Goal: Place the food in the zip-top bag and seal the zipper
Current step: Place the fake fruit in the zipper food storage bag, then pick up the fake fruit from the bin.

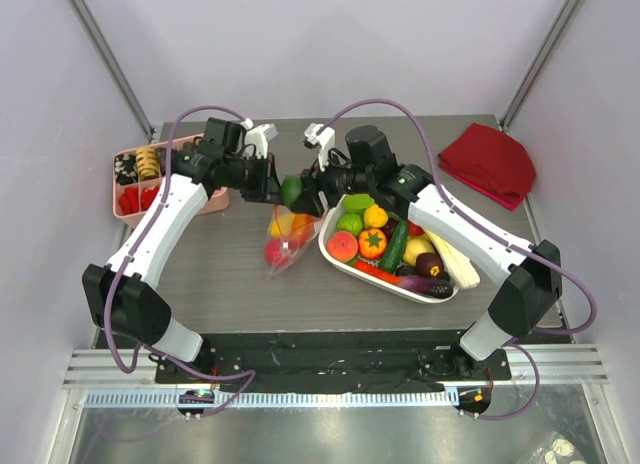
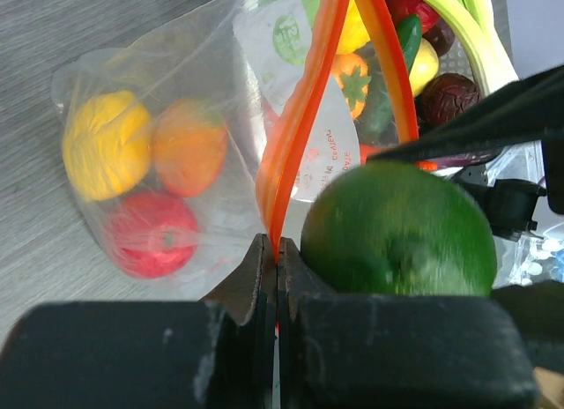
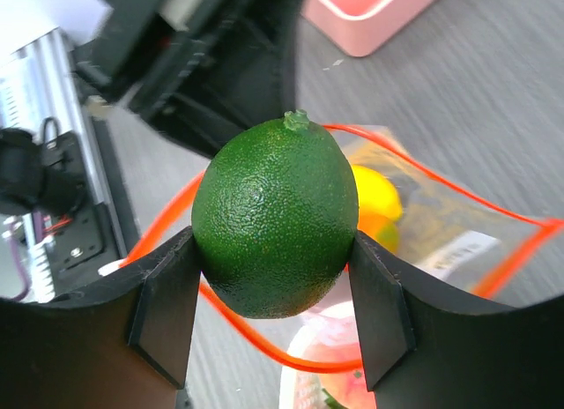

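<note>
**Lime held at the open bag mouth**

A glossy dark-green toy lime (image 3: 275,217) sits clamped in the half-spread right tool (image 3: 274,300), at the gaping mouth of the clear crinkly zip-top bag (image 2: 220,118). The left tool (image 2: 277,277), closed tight, pinches the thin red-orange zipper strip (image 2: 304,118). Yellow (image 2: 106,145), orange (image 2: 188,145) and red (image 2: 152,234) toy fruits lie inside. On the grey wood-grain worktop (image 1: 230,284), between pale walls, a white basket (image 1: 327,242) of vegetables stands beside the bag. A pink tray (image 1: 125,216) and a red cloth (image 1: 490,159) lie at the far corners.

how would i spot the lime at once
Start at the grey table, then the clear bag at its middle. Above the bag's mouth, the right fingers pinch the lime. It alone is dark green and held in the air.
</note>
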You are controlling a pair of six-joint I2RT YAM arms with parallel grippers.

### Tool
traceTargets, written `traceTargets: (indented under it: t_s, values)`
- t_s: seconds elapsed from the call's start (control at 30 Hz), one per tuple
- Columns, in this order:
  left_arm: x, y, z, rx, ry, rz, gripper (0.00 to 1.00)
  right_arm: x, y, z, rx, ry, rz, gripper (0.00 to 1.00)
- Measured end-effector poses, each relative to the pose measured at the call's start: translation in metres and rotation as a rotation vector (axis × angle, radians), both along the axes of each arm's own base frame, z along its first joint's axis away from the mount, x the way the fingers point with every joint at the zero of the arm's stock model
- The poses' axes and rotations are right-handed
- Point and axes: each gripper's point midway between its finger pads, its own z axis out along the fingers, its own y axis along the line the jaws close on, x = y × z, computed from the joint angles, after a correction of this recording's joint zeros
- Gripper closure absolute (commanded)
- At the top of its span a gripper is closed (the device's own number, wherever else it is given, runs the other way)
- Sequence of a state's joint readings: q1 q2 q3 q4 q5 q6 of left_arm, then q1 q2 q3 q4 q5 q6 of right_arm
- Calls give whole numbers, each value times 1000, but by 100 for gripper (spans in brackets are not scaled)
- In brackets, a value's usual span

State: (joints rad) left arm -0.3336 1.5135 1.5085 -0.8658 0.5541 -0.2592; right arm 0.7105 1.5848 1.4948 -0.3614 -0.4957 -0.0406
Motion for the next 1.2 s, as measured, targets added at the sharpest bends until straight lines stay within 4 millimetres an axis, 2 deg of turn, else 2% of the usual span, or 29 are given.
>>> traceTargets:
  t_s: [0.1,0.2,0.37,0.47,0.53,0.67,0.73,0.8,1.0,1.2]
  values:
    - [0,1,0,0,2,4,100,8,-2,-1,-6,-21,-33,16]
    - [0,0,0,-3,6,5,100,16,-4,0,-5,-32,-75,1]
    - [2,-1,0,-10,17,13,100,28,-11,2,-17,-50,-149,0]
    - [2,-1,-1,-11,22,14,100,33,-22,5,-15,-38,-156,0]
    - [2,-1,-1,-11,24,16,100,41,-39,11,-6,-33,-177,0]
    - [3,1,0,-12,23,21,100,69,-96,21,-42,-93,-278,1]
    - [4,1,1,-12,23,24,100,78,-120,19,-102,-149,-304,3]
    - [4,2,1,-13,24,24,100,78,-136,7,-199,-210,-279,4]
    - [4,1,0,-16,29,22,100,68,-148,-51,-430,-290,-108,5]
    - [7,-1,-1,-17,37,22,100,85,-146,-95,-558,-362,42,5]
